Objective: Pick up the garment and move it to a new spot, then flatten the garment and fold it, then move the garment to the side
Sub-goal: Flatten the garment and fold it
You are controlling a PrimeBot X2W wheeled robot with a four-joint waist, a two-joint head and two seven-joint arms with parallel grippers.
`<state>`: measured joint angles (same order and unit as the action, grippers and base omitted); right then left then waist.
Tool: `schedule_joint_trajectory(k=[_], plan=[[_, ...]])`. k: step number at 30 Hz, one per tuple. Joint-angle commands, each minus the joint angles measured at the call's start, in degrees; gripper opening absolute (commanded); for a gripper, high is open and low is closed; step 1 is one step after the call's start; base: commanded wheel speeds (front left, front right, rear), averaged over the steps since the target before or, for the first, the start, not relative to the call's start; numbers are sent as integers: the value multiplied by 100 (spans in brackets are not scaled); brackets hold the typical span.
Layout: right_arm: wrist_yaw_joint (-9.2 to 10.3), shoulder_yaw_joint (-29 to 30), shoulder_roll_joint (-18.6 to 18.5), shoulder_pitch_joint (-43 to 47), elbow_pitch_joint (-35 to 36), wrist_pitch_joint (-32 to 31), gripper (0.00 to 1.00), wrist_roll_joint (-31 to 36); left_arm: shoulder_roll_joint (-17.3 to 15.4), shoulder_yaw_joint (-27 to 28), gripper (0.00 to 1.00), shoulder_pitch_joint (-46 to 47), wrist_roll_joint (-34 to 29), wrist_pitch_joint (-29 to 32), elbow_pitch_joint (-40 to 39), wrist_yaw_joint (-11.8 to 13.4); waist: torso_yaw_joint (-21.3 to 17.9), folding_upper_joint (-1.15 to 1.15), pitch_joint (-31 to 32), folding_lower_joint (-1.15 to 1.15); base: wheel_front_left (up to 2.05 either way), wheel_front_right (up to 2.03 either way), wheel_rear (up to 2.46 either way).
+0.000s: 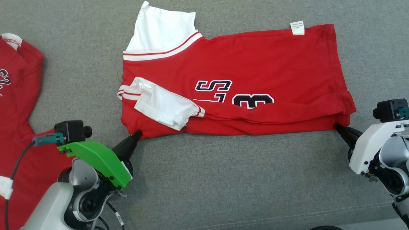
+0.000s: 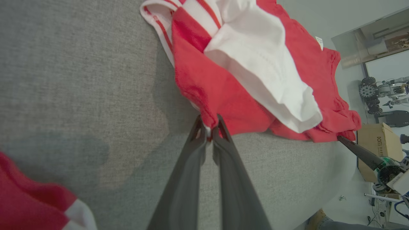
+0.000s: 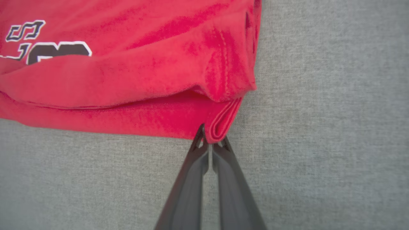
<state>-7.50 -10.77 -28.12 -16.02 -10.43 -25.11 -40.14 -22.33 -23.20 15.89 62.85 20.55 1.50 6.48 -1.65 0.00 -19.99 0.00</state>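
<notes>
A red garment (image 1: pixel 255 67) with white sleeves and black lettering lies spread on the grey surface, its near edge folded over. My left gripper (image 1: pixel 138 133) is shut on the garment's near left corner; in the left wrist view the gripper (image 2: pixel 210 127) pinches red cloth (image 2: pixel 204 89) between its tips. My right gripper (image 1: pixel 336 126) is shut on the near right corner; in the right wrist view the gripper (image 3: pixel 211 139) clamps the doubled hem of the garment (image 3: pixel 220 123).
Another red garment (image 1: pixel 19 105) lies at the far left of the grey cushion (image 1: pixel 223 179). The cushion's front edge runs along the bottom right. In the left wrist view a cardboard box (image 2: pixel 380 143) and equipment stand beyond the surface.
</notes>
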Motion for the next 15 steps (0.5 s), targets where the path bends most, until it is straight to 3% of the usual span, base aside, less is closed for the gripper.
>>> schedule_joint_trajectory(k=[1,8,15], plan=[[3,43,-60,-108,63,-116,0,-169,-119,68,0,142,93,109,-119,-47,-17,0,70,0,0,0,0],[3,330,-251,-341,297,-708,0,-698,-557,302,0,409,444,734,-675,-4,-44,0,163,0,0,0,0],[3,596,-305,-371,409,-1084,0,-838,-662,413,0,188,662,867,-1097,57,-96,0,199,0,0,0,0]])
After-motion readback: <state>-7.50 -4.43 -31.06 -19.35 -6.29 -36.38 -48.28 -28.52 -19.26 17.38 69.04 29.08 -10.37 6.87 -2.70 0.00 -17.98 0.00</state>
